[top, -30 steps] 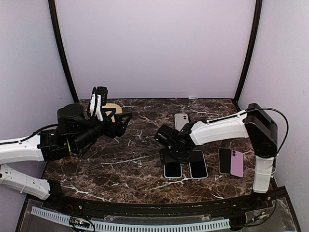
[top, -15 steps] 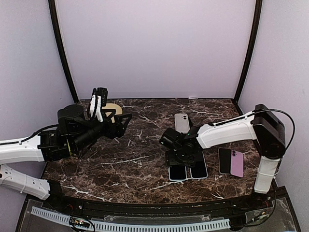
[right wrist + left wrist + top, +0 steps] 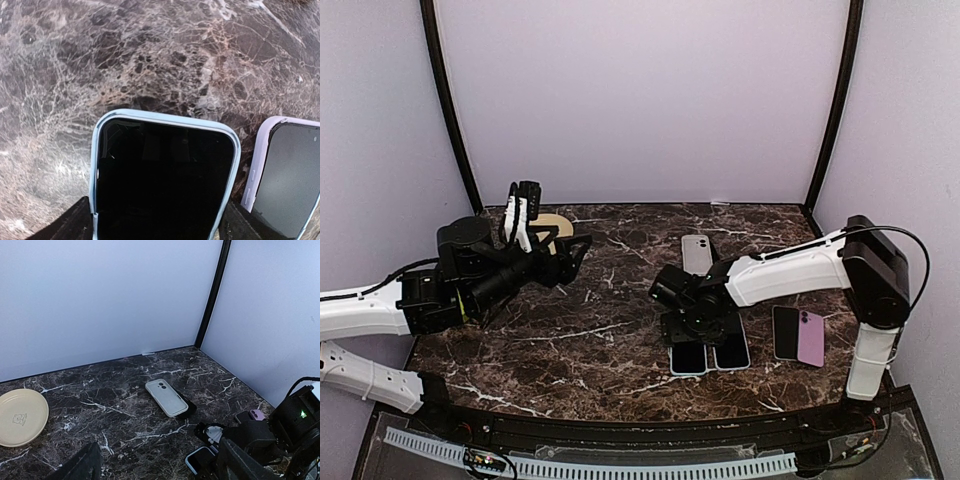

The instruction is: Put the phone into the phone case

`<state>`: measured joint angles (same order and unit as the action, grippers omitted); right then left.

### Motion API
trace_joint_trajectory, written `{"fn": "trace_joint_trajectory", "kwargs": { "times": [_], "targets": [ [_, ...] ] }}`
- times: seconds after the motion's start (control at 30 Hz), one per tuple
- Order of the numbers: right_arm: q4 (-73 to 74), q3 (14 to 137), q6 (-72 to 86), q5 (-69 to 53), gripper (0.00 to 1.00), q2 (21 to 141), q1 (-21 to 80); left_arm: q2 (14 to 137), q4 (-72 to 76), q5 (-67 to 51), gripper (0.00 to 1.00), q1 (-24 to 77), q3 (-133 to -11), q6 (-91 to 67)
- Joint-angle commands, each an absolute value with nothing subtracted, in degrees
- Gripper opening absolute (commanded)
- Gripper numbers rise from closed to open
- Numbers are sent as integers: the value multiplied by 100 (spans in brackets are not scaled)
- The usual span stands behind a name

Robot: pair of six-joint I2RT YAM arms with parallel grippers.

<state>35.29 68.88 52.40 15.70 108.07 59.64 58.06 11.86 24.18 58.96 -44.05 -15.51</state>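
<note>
Right gripper (image 3: 156, 214) has slid lower-right, blue-cased phone (image 3: 162, 170) with it; jaws straddle it wide, grip uncertain. Stiff, slick: pinch long edges; left gripper (image 3: 522, 205) gapes empty

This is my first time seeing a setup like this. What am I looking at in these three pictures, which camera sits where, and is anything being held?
Two robot arms are bolted at the near edge of a marble table. The wide picture comes from a fixed camera above and behind them. The other two come from a small camera on each arm's wrist.

The left claw is raised, open and empty. Its camera looks across at a beige plate and a pale phone or case lying back up on something dark.

The right claw is low over a phone in a blue case, with one finger on each side. I cannot tell whether it is squeezing the phone. Beside that phone lies a second phone with a pale rim. Farther right are a dark phone or case and a pink phone.
</note>
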Motion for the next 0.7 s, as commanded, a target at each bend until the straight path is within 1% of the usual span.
{"fn": "trace_joint_trajectory", "kwargs": {
  "times": [0.0, 0.07, 0.23, 0.27, 0.33, 0.4, 0.47, 0.5, 0.67],
  "targets": [
    [3778, 7197, 4952, 1613, 94, 10720, 6047, 5677, 1230, 2395, 82, 5854, -4348, -1556],
    [3756, 7340, 4662, 1731, 98, 10500, 6031, 5692, 1226, 2385, 82, 5854, -4358, -1544],
    [3700, 7783, 3500, 1613, 98, 9959, 5612, 5733, 1200, 2359, 82, 5845, -4390, -1536],
    [3705, 7854, 3306, 1622, 97, 9882, 5453, 5736, 1192, 2353, 82, 5845, -4398, -1538],
    [3736, 8026, 2946, 1611, 89, 9771, 5015, 5758, 1162, 2349, 82, 5845, -4414, -1559],
    [3759, 8197, 2728, 1627, 76, 9744, 4615, 5788, 1109, 2348, 82, 5845, -4443, -1573],
    [3742, 8375, 2588, 1656, 60, 9793, 4259, 5818, 1033, 2364, 82, 5845, -4484, -1581],
    [3712, 8463, 2510, 1651, 55, 9848, 4118, 5831, 981, 2373, 82, 5840, -4501, -1588],
    [3733, 9040, 2343, 1687, 51, 10396, 3556, 5903, 909, 2380, 82, 5836, -4567, -1600]
  ]
}}
